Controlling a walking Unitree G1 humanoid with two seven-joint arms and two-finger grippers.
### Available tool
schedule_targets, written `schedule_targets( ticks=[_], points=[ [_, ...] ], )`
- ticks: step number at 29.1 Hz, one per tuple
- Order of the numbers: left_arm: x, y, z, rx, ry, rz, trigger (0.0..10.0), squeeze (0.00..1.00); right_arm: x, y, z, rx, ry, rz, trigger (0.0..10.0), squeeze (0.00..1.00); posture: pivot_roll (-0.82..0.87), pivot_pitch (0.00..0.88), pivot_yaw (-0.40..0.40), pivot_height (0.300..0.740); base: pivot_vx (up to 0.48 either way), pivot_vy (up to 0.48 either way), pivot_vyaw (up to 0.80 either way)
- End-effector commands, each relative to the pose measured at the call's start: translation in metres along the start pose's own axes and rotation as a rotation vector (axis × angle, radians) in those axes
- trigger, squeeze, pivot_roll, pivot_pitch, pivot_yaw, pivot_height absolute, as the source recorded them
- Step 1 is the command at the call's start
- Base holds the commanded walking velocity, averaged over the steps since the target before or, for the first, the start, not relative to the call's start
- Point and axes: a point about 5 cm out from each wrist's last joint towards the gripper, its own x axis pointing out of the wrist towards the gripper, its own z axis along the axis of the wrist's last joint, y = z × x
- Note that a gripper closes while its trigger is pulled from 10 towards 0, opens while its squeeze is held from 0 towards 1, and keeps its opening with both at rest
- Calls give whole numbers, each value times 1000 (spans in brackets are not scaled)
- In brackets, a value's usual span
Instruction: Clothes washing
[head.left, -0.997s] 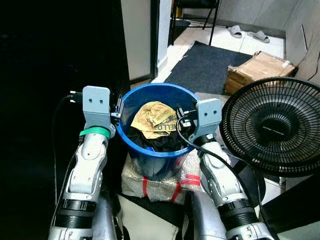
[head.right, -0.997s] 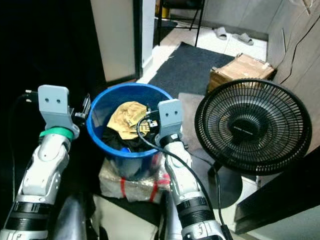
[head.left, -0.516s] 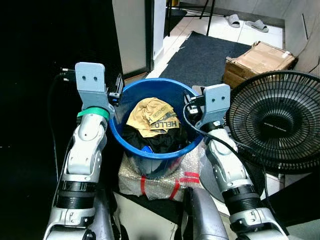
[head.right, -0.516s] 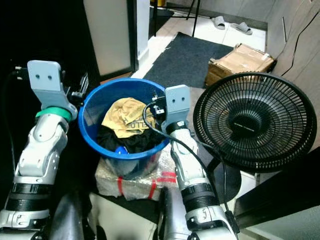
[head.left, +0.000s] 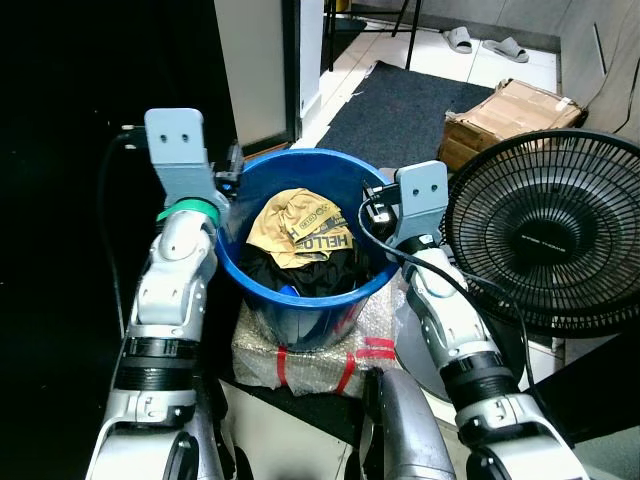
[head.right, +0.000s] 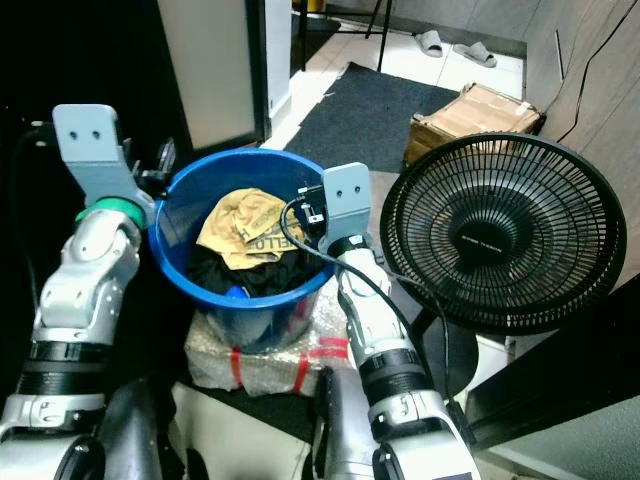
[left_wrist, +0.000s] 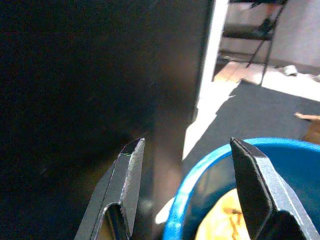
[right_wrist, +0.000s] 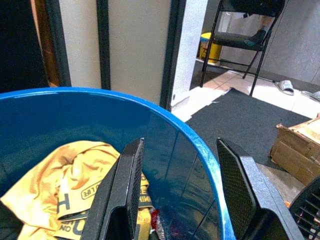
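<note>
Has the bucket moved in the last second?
No. The bucket sits on the wrapped package beside the fan as before; only the camera shifted.

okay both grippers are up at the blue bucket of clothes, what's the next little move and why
Probably close both grippers on the rim. The left gripper and right gripper each straddle the rim of the round blue plastic bucket, one finger inside, one outside, jaws open and not yet pinching. The bucket, holding a crumpled yellow printed garment over dark clothes, sits on a bubble-wrapped bundle, so gripping comes before lifting.
</note>
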Motion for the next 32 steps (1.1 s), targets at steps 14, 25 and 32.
schedule_targets(
  ticks=[14,25,32],
  points=[
    [0,8,-7,-13,61,20,10000,0,-12,-8,-9,-15,33,-2,10000,0,-23,109,37,445,0,0,0],
    [-3,20,-8,24,85,37,10000,0,-32,-31,-22,-87,105,-69,10000,0,-33,125,68,445,0,0,0],
    [-3,28,-6,46,85,38,10000,0,-55,-38,-20,-71,81,-67,10000,0,-86,135,111,445,0,0,0]
  ],
)
